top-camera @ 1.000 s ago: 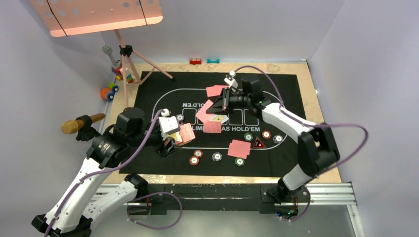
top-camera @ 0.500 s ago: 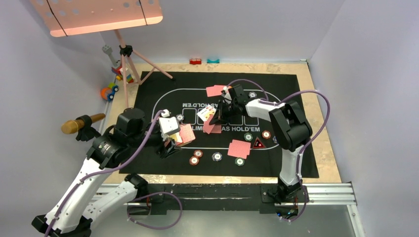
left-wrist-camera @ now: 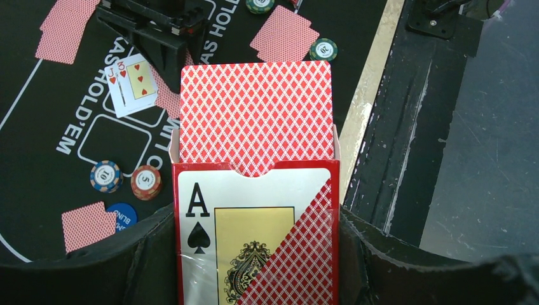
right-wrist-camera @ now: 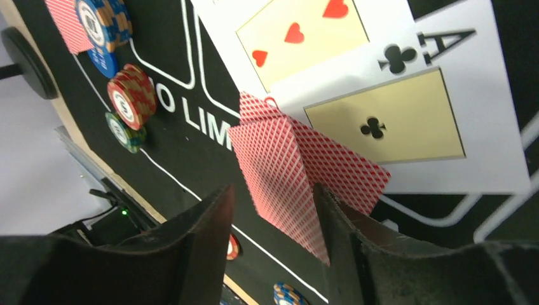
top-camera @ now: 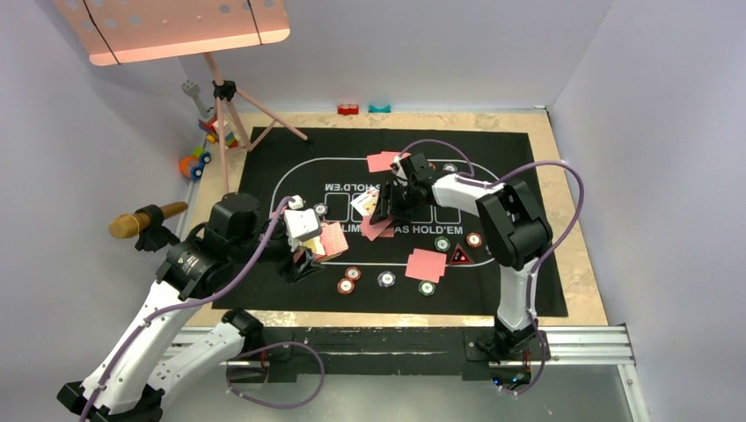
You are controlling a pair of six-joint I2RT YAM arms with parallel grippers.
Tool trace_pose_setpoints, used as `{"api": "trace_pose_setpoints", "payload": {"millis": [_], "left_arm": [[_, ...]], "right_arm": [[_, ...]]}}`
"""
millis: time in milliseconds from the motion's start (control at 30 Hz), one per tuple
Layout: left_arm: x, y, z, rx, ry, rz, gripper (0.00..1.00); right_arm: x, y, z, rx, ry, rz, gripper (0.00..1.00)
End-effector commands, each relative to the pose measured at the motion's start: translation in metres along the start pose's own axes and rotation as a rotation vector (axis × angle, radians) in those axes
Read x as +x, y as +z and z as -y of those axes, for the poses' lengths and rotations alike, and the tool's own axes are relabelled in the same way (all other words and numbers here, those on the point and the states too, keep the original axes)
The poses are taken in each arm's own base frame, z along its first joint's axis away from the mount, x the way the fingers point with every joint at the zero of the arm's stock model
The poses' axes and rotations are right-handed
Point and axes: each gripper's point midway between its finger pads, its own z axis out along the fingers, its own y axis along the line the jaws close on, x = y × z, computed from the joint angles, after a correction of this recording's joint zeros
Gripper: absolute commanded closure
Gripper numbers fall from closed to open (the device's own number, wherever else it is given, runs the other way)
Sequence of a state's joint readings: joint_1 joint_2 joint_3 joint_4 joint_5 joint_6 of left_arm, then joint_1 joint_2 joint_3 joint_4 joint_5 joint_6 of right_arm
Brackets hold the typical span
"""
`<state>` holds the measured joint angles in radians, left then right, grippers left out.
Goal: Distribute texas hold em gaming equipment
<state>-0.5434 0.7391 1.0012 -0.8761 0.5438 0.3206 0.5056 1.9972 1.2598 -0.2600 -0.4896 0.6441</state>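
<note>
Three face-up cards (left-wrist-camera: pixel 131 81), four near-edge chips (top-camera: pixel 387 280), one triangular marker (top-camera: pixel 459 257).

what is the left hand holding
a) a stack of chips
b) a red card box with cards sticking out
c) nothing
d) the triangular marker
b: in the left wrist view the left hand is shut on the card box, which shows an ace of spades on its face, with red-backed cards sticking out of its top.
</note>
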Motion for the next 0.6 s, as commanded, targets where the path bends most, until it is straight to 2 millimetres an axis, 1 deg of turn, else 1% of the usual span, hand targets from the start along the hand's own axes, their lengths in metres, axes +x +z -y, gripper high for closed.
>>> {"api": "trace_pose_setpoints", "payload": {"millis": [0,133,267,333,400,467,567], "left_arm": [[-0.018,-0.003,0.000,-0.001,0.019,0.071,1.00],[-0.017,-0.003,0.001,0.003,0.017,0.071,1.00],[-0.017,-0.003,0.000,-0.001,0.017,0.071,1.00],[-0.016,-0.003,0.000,-0.002,0.016,0.067,1.00],[-0.014,-0.002,-0.001,-0.005,0.013,0.062,1.00],[-0.013,0.000,-0.003,-0.014,-0.003,0.057,1.00],[-0.013,0.002,-0.004,-0.013,-0.010,0.056,1.00]], "right_arm": [[-0.004,-0.026,0.007,0.110,-0.039,0.053,0.43],[-0.010,-0.057,-0.001,0.170,-0.082,0.113,0.31],[-0.010,-0.088,-0.009,0.202,-0.131,0.159,0.27],[-0.009,-0.107,-0.017,0.200,-0.149,0.190,0.26],[-0.008,-0.127,-0.032,0.170,-0.174,0.233,0.25],[-0.006,-0.148,-0.054,0.144,-0.225,0.284,0.25],[0.003,-0.167,-0.089,0.137,-0.330,0.309,0.24]]}}
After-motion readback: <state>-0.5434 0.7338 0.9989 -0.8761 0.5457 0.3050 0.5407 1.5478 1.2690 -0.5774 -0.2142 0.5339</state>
